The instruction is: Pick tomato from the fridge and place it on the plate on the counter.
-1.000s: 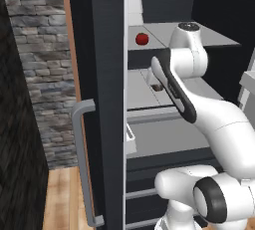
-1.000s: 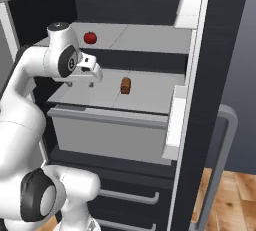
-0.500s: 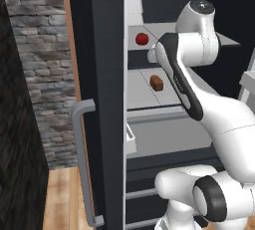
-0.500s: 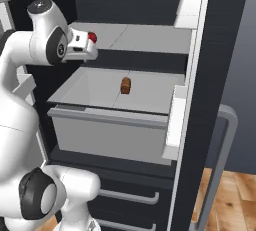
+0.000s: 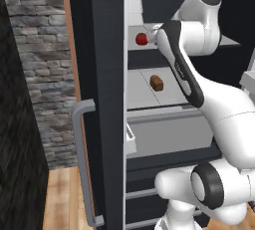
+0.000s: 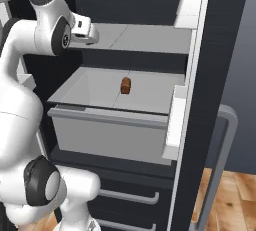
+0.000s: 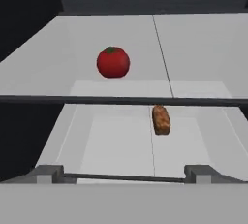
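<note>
Left base view shows the white arm rising from the lower right, bending up beside the open fridge [image 5: 99, 50] and folding at its top joint, so that the hand points sideways into the upper shelf level. The gripper [image 5: 152, 38] is at the edge of this upper shelf, just beside the tomato [image 5: 141, 39], and I cannot tell from here if they touch. In the right base view the arm comes up on the left side and its wrist turns toward the inside of the fridge [image 6: 220, 50], with the gripper [image 6: 92, 34] over the near left corner of the upper shelf [image 6: 135, 37].

In the hand view the two dark finger tips stand wide apart at the bottom, one at the left and one at the right [image 7: 199, 173], and nothing is between them, so the hand is open and holds nothing.

The tomato [image 7: 113, 62] is a small glossy red ball with a tiny dark green stem spot on its top. It sits on the pale grey upper shelf [image 7: 203, 48], to the left of the seam line that runs along the shelf, and apart from the finger tips.

One level below, a brown oblong lump [image 7: 161, 119] lies on the floor of the pale grey drawer [image 6: 107, 137], well apart from the tomato; the left base view shows this lump [image 5: 157, 82] to the left of the arm's forearm
</note>
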Available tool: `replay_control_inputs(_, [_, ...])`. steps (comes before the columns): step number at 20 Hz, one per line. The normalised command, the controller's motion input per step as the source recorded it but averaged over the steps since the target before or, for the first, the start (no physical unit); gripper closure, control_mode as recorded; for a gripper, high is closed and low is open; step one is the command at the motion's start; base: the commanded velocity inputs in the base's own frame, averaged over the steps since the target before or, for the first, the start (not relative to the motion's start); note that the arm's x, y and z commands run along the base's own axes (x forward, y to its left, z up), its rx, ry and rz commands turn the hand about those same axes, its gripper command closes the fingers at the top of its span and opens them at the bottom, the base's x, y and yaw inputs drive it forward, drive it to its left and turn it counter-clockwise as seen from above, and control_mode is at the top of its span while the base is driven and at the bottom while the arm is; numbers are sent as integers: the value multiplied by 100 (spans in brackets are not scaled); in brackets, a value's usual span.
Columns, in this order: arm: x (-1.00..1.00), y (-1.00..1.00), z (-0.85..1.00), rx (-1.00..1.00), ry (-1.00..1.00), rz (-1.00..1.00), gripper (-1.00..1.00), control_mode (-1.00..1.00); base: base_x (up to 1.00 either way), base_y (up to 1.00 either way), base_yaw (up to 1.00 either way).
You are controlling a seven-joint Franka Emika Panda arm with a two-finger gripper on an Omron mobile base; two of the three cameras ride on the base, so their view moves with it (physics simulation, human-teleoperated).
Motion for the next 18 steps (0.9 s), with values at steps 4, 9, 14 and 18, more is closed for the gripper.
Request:
replay_control_inputs(4, [72,4,0,3,0,0,-100,-100,0,0,0])
replay_control_inputs(9, [71,17,0,0,0,-2,-100,-100,0,0,0])
replay_control_inputs(14, [62,19,0,0,1,-1,-100,-100,0,0,0])
replay_control_inputs(18, [46,15,0,0,5,0,-100,-100,0,0,0])
